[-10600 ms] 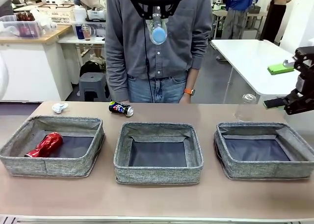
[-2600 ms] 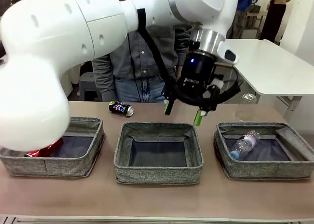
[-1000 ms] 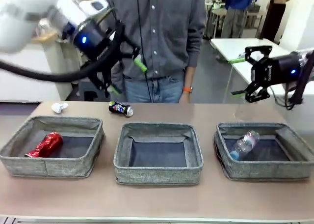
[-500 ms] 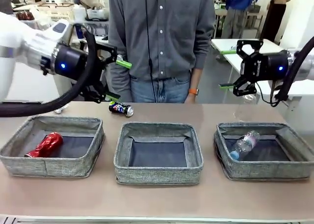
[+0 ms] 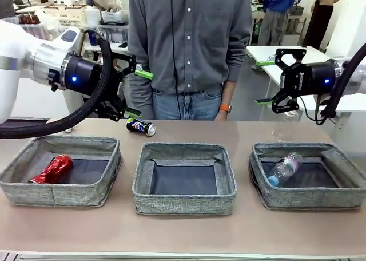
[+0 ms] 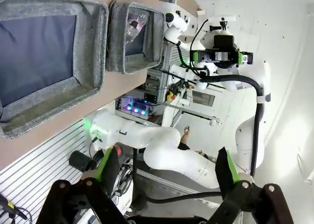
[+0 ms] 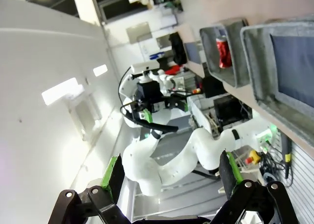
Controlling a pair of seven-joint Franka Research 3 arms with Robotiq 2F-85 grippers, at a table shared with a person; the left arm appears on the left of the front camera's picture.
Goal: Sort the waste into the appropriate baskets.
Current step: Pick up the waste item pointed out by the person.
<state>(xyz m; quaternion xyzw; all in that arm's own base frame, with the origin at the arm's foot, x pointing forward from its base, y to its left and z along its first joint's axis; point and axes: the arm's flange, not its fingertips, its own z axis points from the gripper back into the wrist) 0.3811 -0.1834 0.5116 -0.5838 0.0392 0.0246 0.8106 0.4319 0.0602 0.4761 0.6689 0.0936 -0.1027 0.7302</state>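
Three grey fabric baskets stand in a row: left (image 5: 60, 195), middle (image 5: 184, 204), right (image 5: 309, 201). A crushed red can (image 5: 52, 169) lies in the left basket, and a clear plastic bottle (image 5: 284, 167) in the right one. A dark can (image 5: 140, 126) lies on the table behind the left and middle baskets. Another clear bottle (image 5: 283, 130) stands behind the right basket. My left gripper (image 5: 140, 93) hangs open and empty above the dark can. Over the far right, my right gripper (image 5: 263, 82) is open and empty too. Both point toward the middle.
A person in a grey shirt (image 5: 189, 38) stands at the far edge, hands down. The left wrist view shows the middle basket's wall (image 6: 98, 47) and the bottle (image 6: 133, 23). The right wrist view shows the red can (image 7: 223, 52) in its basket.
The left gripper has swung down and left, now level above the dark can. The right gripper has shifted slightly left. Both are now open. A clear bottle has moved from the left gripper into the right basket.
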